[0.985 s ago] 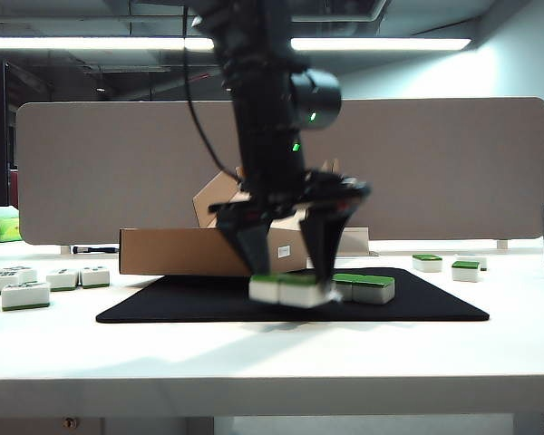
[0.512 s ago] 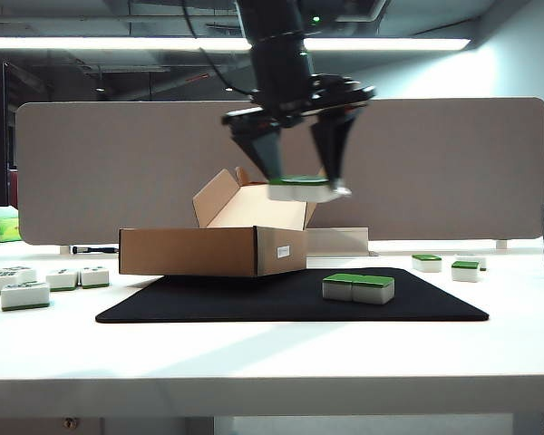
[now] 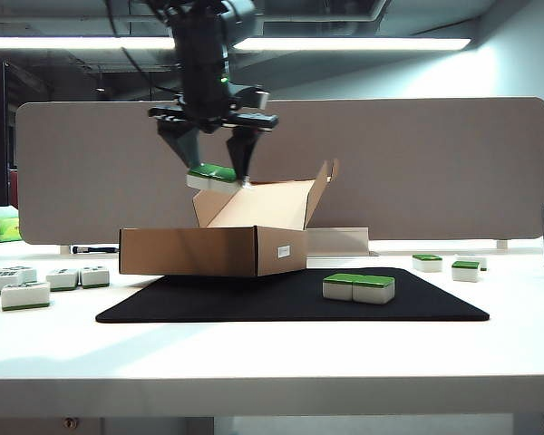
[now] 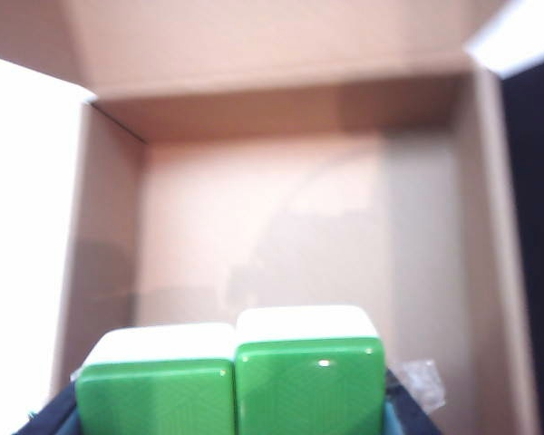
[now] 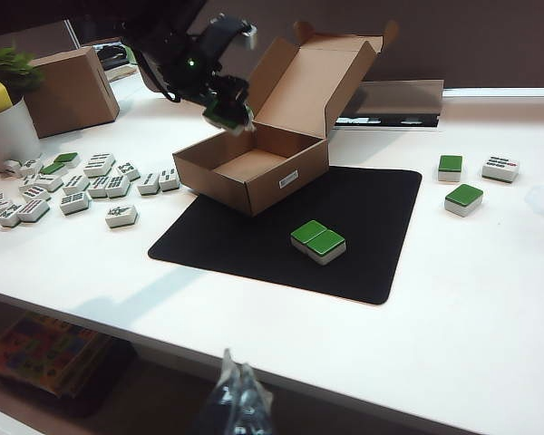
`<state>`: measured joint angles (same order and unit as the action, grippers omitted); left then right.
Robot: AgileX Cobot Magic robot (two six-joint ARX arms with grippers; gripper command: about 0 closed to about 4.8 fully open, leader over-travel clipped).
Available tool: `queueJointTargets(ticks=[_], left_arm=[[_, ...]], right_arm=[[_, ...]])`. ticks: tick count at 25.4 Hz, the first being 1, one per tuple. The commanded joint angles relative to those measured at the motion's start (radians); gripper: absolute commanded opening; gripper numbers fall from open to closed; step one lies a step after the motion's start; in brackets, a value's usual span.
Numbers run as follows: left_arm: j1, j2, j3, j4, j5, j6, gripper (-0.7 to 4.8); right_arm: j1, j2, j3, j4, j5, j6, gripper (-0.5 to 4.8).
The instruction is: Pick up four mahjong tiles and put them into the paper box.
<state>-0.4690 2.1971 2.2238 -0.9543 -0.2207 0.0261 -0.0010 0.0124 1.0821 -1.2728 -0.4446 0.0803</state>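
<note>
While the paper box (image 3: 213, 251) sits open on the black mat (image 3: 290, 299) directly beneath it, the left gripper (image 3: 214, 172) hangs above, clamped on two mahjong tiles (image 4: 231, 381) side by side. Two more tiles (image 3: 358, 287) lie on the mat, off to one side. Right gripper (image 5: 234, 399): state cannot be told.

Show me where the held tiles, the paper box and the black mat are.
held tiles (image 4: 231, 385): left wrist view, green tops.
paper box (image 3: 186, 251): exterior view, front wall.
black mat (image 5: 372, 217): right wrist view, bare part.
</note>
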Motion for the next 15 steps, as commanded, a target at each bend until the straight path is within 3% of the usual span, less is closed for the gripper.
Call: queueJointTargets(ticks=[1,8,15], left_arm=[[0.037,0.013,0.003,0.072,0.034,0.000,2.40],[0.116,0.092,0.002,0.072,0.153,0.000,2.41],[0.122,0.173,0.002,0.076,0.158,0.000,2.41]], right_arm=[[0.000,-0.012,0.003,0.013,0.001,-0.003,-0.01],[0.000,-0.012,0.003,0.012,0.001,-0.003,-0.01],[0.000,-0.012,0.003,0.013,0.001,-0.003,-0.01]])
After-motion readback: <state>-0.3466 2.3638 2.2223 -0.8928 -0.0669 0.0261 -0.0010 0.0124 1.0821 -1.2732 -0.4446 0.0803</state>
